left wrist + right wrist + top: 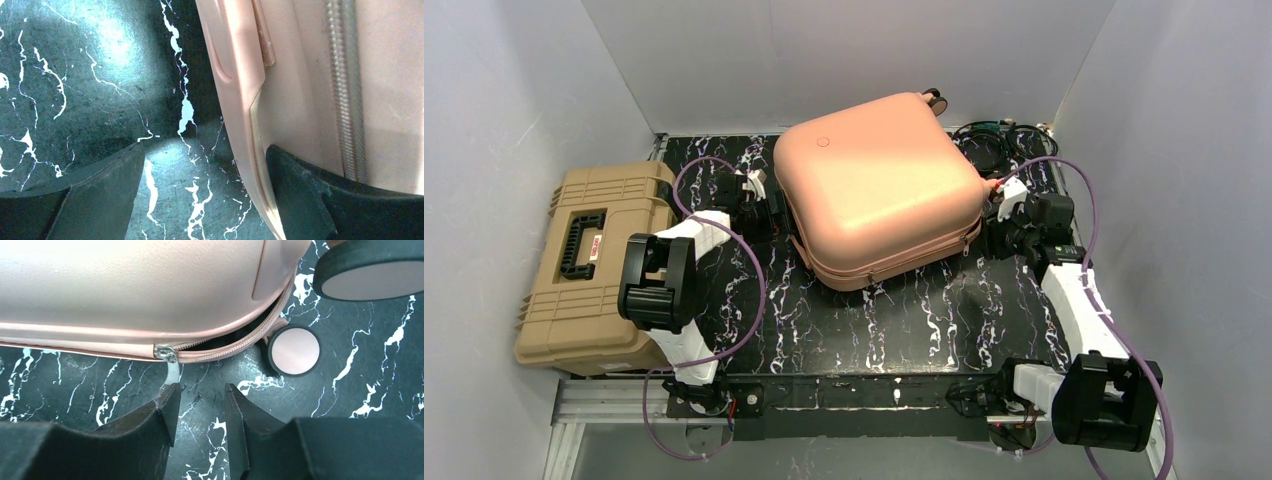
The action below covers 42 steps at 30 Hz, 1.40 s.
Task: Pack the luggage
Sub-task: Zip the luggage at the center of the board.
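The luggage (pixel 874 185), a peach-pink hard-shell suitcase, lies flat on the black marbled table, lid down. My left gripper (pixel 769 210) is at its left side. In the left wrist view the gripper (pixel 205 155) is wide open, and the suitcase's carry handle stands between the jaws, against the right finger (pixel 310 195). My right gripper (pixel 996 225) is at the suitcase's right corner. In the right wrist view it (pixel 202 390) is open a little and empty. The silver zipper pull (pixel 170 367) hangs at the left fingertip (pixel 170 400). The zipper gapes to the right of the slider, towards a wheel (pixel 294 350).
A tan ribbed toolbox (pixel 589 265) with a black handle stands at the table's left edge. Dark cables (pixel 994 140) lie at the back right. A second wheel (pixel 370 270) shows at the top right of the right wrist view. White walls enclose the table.
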Each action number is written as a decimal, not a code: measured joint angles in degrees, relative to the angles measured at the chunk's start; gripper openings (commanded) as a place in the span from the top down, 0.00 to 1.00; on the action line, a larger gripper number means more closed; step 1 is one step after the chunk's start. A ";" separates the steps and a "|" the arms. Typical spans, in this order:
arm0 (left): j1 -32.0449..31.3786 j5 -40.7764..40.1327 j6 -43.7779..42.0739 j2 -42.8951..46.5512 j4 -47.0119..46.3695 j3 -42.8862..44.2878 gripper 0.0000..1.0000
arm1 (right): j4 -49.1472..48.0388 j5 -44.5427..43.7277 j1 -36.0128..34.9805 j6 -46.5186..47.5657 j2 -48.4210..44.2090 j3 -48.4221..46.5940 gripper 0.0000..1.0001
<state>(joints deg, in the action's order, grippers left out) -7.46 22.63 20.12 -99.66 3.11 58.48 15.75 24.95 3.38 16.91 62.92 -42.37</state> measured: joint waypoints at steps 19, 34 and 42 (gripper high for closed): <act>0.15 0.42 0.04 0.00 -0.07 -0.04 0.10 | 3.85 9.33 0.04 -2.29 7.80 -4.31 0.49; 0.17 0.50 0.04 0.00 -0.07 -0.04 0.10 | 8.17 18.40 2.51 2.03 16.15 -5.70 0.58; 0.17 0.50 0.04 0.00 -0.07 -0.04 0.10 | 8.28 21.75 2.75 3.02 15.74 -5.97 0.72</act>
<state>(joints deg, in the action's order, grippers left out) -7.29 23.14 20.16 -99.66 3.05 58.43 24.03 46.70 6.13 19.92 78.65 -48.34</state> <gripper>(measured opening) 0.901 0.351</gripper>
